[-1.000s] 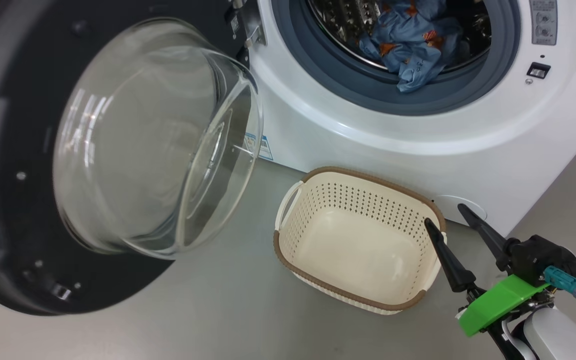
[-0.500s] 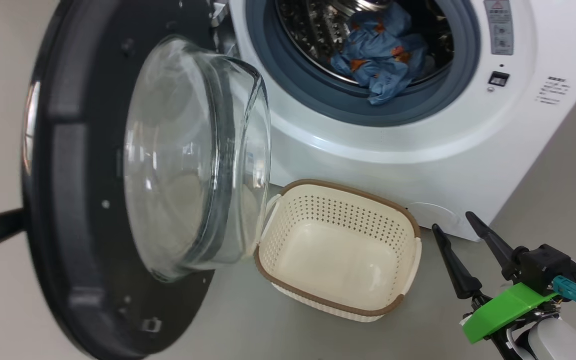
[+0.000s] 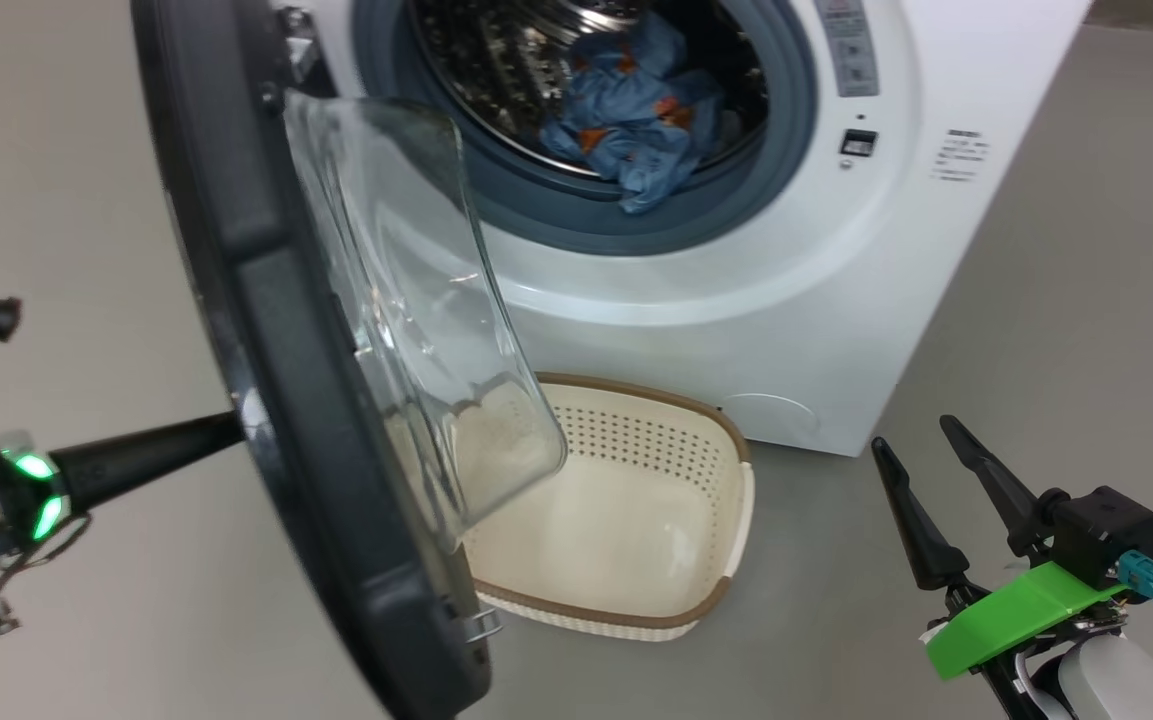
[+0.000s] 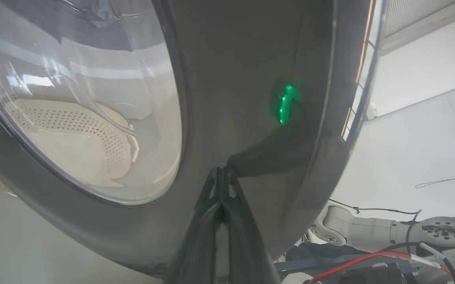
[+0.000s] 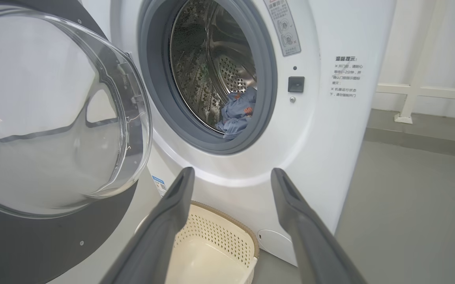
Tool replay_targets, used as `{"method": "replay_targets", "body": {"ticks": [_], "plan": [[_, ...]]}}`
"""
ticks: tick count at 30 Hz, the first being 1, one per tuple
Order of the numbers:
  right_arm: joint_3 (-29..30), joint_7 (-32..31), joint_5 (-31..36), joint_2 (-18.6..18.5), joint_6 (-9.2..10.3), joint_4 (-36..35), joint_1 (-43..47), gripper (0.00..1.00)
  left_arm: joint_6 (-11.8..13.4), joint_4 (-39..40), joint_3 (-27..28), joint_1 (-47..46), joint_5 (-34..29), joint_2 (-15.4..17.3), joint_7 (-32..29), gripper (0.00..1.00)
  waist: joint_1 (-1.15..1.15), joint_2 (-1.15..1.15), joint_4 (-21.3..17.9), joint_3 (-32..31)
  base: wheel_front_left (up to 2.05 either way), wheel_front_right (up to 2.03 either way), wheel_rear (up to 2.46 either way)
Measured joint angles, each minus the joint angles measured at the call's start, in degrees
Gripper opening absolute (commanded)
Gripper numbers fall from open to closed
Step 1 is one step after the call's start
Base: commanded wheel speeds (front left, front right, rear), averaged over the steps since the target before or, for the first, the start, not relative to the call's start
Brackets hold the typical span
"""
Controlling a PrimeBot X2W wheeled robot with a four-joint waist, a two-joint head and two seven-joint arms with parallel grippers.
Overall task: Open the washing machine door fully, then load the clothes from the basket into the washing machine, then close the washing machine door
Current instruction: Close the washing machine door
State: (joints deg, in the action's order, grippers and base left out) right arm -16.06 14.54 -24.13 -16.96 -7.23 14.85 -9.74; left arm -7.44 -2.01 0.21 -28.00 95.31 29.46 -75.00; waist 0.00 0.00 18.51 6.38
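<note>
Left gripper fingers pressed together, tips touching the outer black face of the washing machine door, near its rim. Door stands part-open, edge-on in the head view. Right gripper spread wide, holding nothing, low to the right of the basket, well apart from the door. Basket on the floor before the washing machine. Clothes lie in the drum.

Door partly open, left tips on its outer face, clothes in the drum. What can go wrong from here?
1. A fold of the clothes hangs over the drum lip onto the gasket; the washing machine door may pinch it and fail to latch.
2. The basket sits close below the glass bowl; the swing may clip it.
3. The left gripper, shut, meets the glossy rim with its tips alone; it may slip.
</note>
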Motion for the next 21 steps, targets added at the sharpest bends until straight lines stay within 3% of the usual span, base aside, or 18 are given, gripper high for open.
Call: {"method": "replay_targets", "body": {"ticks": [6,14,21], "plan": [[1.0,0.0,0.26,0.71,0.0,-0.36,0.11,1.0,0.0,0.23,-2.1,-1.44,-0.76,-3.33,0.98,0.0,0.0,0.0,-3.73,0.12,0.0,0.0,0.0],[1.85,0.0,0.48,1.34,0.0,-0.68,0.42,1.0,0.0,0.1,-2.19,-2.46,-1.8,-4.24,2.15,0.0,0.0,0.0,-8.54,0.5,0.0,0.0,0.0],[2.53,0.0,0.57,1.85,0.0,-0.7,1.13,1.0,0.0,0.07,-2.09,-2.68,-2.88,-5.43,3.75,0.0,0.0,0.0,-9.5,0.82,0.0,0.0,0.0]]}}
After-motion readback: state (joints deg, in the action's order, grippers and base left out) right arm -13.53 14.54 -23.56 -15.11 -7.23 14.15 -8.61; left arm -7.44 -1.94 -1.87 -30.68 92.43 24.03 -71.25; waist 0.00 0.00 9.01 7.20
